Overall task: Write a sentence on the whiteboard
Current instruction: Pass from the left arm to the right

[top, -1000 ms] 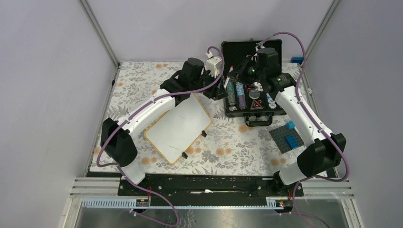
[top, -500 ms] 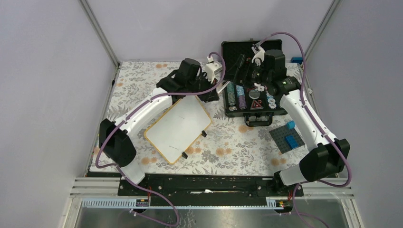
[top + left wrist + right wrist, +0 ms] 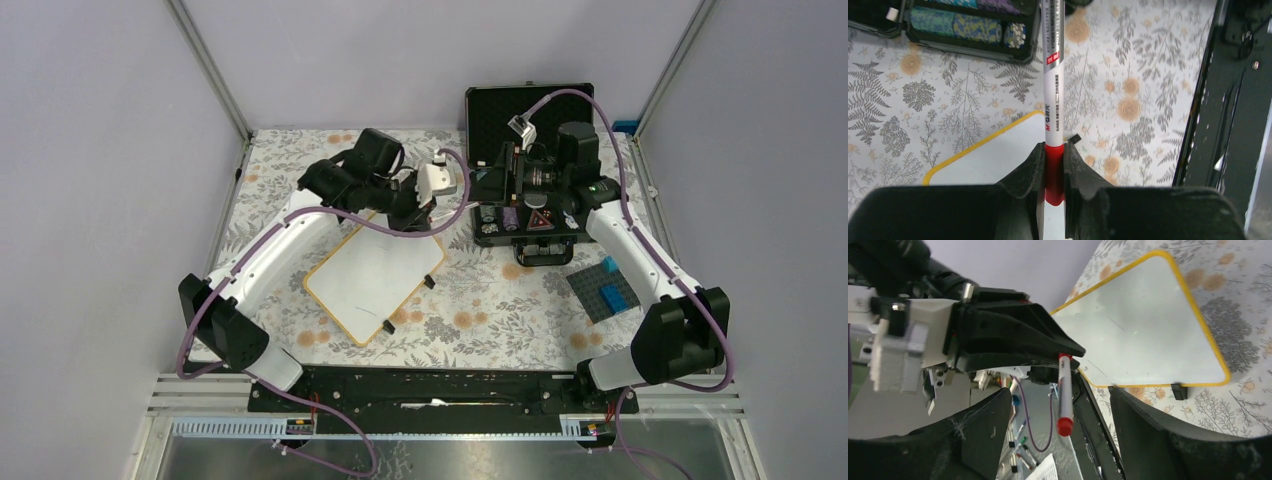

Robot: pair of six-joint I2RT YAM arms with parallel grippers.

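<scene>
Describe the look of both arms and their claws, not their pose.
The left arm and right arm match: smooth white shell links between bulky rounded black joints. A purple cable loops loosely along each. A small white block sits at the left wrist. The left claw and right claw have matte black, wedge-shaped fingers; the right's show pale scuffs.

Whiteboard (image 3: 375,275), small rectangle, thin yellow rim, rounded corners, black feet, face plain white, face-up, skewed, beneath left gripper (image 3: 1054,152).
</scene>
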